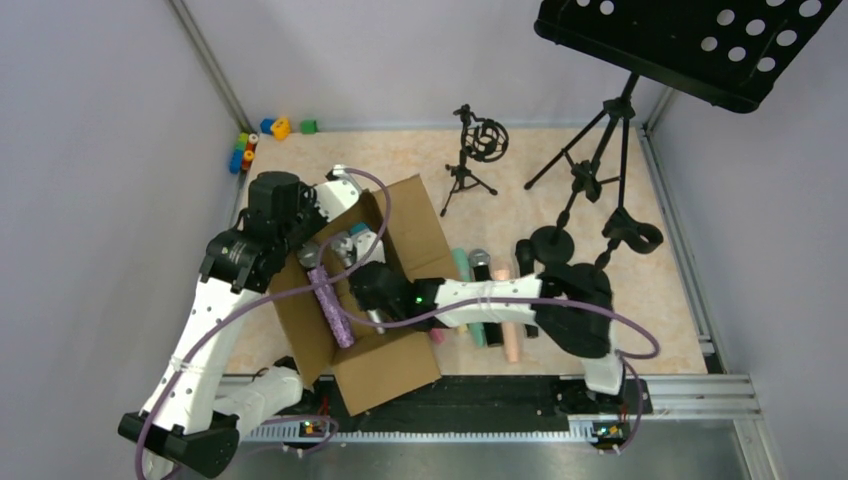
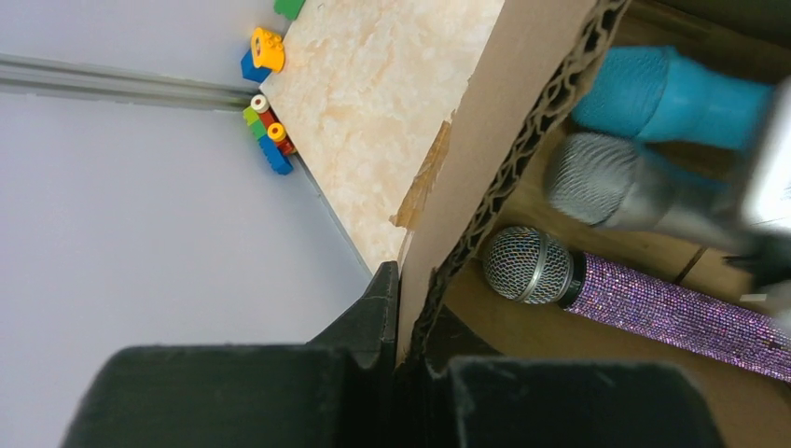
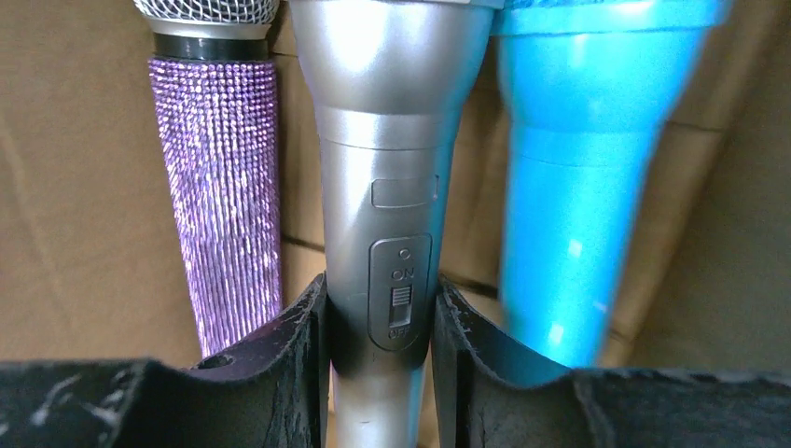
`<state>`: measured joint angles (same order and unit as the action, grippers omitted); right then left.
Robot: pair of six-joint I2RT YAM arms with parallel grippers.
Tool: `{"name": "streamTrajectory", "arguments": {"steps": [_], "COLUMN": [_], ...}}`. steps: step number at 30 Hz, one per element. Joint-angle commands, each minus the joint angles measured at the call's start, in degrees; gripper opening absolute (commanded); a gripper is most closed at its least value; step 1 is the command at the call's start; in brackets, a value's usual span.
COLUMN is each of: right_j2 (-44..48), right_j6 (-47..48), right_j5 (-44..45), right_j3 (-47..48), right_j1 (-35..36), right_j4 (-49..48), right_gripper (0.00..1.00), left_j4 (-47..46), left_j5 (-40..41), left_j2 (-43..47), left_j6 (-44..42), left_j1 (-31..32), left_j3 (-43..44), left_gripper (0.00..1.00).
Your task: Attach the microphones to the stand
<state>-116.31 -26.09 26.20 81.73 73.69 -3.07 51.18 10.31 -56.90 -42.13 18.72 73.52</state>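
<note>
An open cardboard box [image 1: 385,365] stands on the left part of the table. My left gripper [image 2: 410,350] is shut on the box's back wall [image 2: 466,159]; it also shows in the top view [image 1: 300,250]. Inside the box lie a glittery purple microphone [image 2: 662,306] with a grey mesh head, a silver microphone [image 2: 606,187] and a blue microphone [image 2: 690,93]. My right gripper [image 3: 381,327] reaches into the box and is shut on the silver microphone [image 3: 387,187] at its switch, between the purple one [image 3: 219,187] and the blue one [image 3: 569,187]. In the top view it [image 1: 365,285] is beside the purple microphone [image 1: 332,308].
More microphones lie right of the box: teal [image 1: 462,264], black [image 1: 481,266], peach [image 1: 512,342]. A small tripod stand with a round mount [image 1: 480,142] and a taller tripod stand with a clip [image 1: 628,232] stand behind. A black music stand [image 1: 700,40] overhangs the back right. Toy blocks [image 1: 255,140] lie in the back left corner.
</note>
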Motion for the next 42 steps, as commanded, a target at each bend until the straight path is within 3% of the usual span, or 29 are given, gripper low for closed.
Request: {"name": "streamTrajectory", "arguments": {"steps": [1,9,12,15,18,26,38,42], "right_j2": [19.22,44.94,49.07,51.42,50.06,37.84,23.64,19.98], "right_j6": [-0.28,-3.08,-5.91,-9.03,-9.66,-10.20,-10.92,-10.52], "right_j5": [0.70,8.84,9.68,4.40,1.51,-7.98,-10.61,-10.33], "right_j3": [-9.03,-22.22,-24.28,-28.90,-31.47,-31.45,-28.02,-25.84], "right_j1": [1.62,0.84,-3.73,-10.66,-14.00,-14.04,-13.41,-13.35], "right_j4": [-0.32,6.71,12.81,14.38,13.55,6.51,0.91,0.90], "right_gripper": [0.00,0.00,0.00,0.00,0.00,0.00,0.00,0.14], "left_j4": [-6.71,-7.67,-7.71,-7.97,-8.20,-8.17,-6.99,-6.54], "left_j5": [2.21,3.38,3.44,3.81,4.74,6.24,6.30,5.89], "left_j2": [1.76,1.98,2.08,2.19,2.19,2.78,2.80,2.52], "left_j6": [0.74,-0.30,-0.55,-0.68,-0.58,-0.80,-0.63,-0.15], "left_j1": [0.33,0.26,0.26,0.28,0.26,0.22,0.25,0.26], "left_j3": [0.02,-1.53,-1.52,-1.44,-1.44,-0.86,0.63,1.15], "left_gripper": [0.00,0.00,0.00,0.00,0.00,0.00,0.00,0.00]}}
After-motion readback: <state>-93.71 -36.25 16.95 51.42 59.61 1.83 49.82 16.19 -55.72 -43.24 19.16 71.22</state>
